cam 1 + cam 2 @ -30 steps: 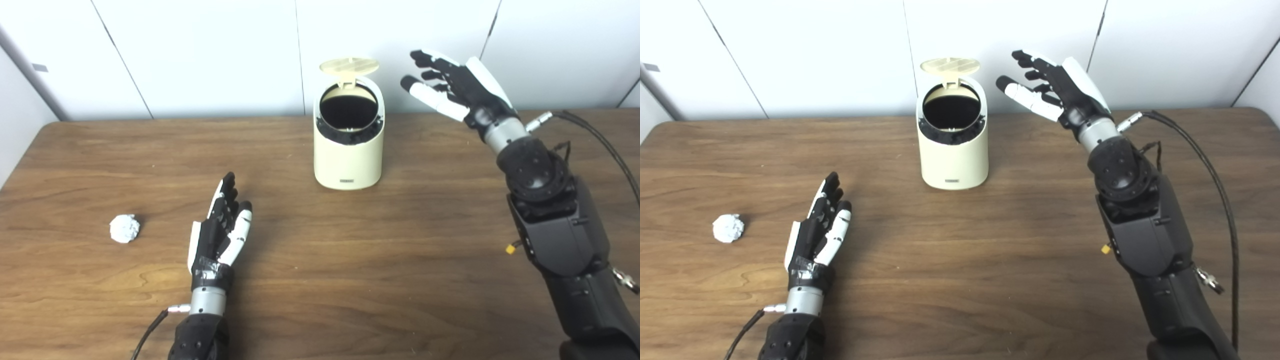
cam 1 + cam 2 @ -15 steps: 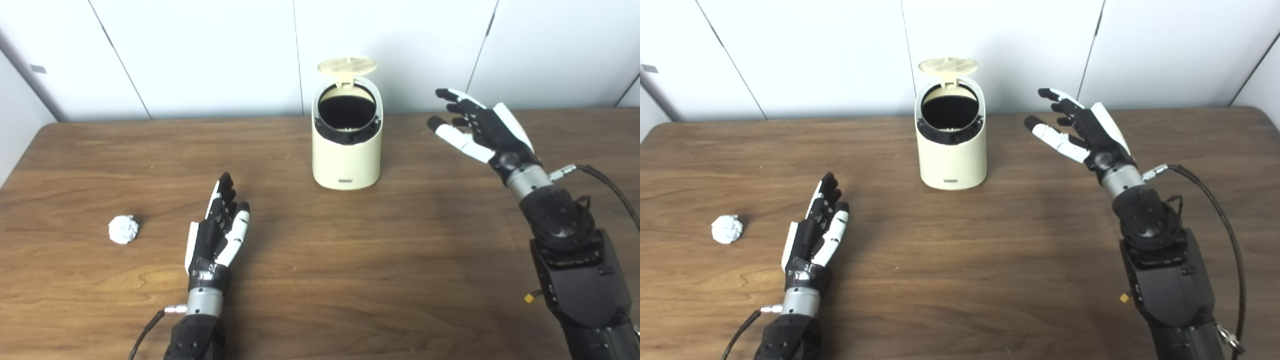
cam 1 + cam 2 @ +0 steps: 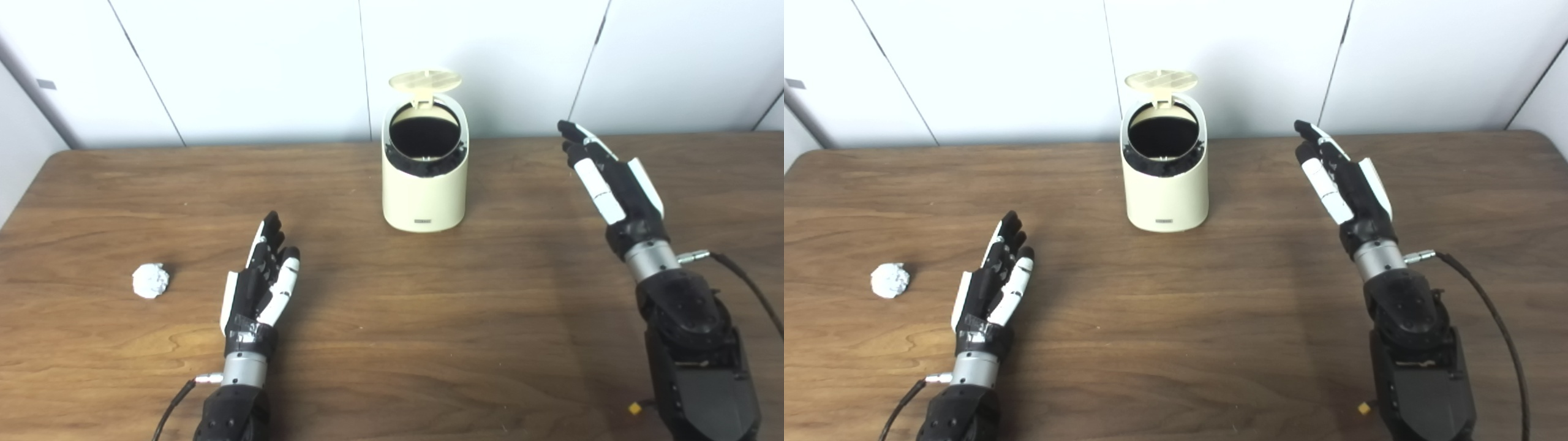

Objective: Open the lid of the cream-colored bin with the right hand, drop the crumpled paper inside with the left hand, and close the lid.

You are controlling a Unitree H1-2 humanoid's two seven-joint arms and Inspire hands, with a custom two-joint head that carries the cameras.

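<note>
The cream-colored bin (image 3: pixel 425 190) stands at the back middle of the table, its round lid (image 3: pixel 425 80) tipped up and its dark inside showing. A crumpled white paper ball (image 3: pixel 150 280) lies on the wood at the left. My left hand (image 3: pixel 261 283) rests open and flat near the table, to the right of the paper and apart from it. My right hand (image 3: pixel 610 179) is open with straight fingers, to the right of the bin and lower than its lid, touching nothing.
The wooden table (image 3: pixel 429 318) runs across the whole view, with white wall panels (image 3: pixel 245 61) right behind the bin. A black cable (image 3: pixel 1488 312) trails from my right wrist over the right side of the table.
My right hand has come down and back from beside the lifted lid toward me, its fingers straightening. My left hand has slid slightly toward the left. The bin and paper stayed put.
</note>
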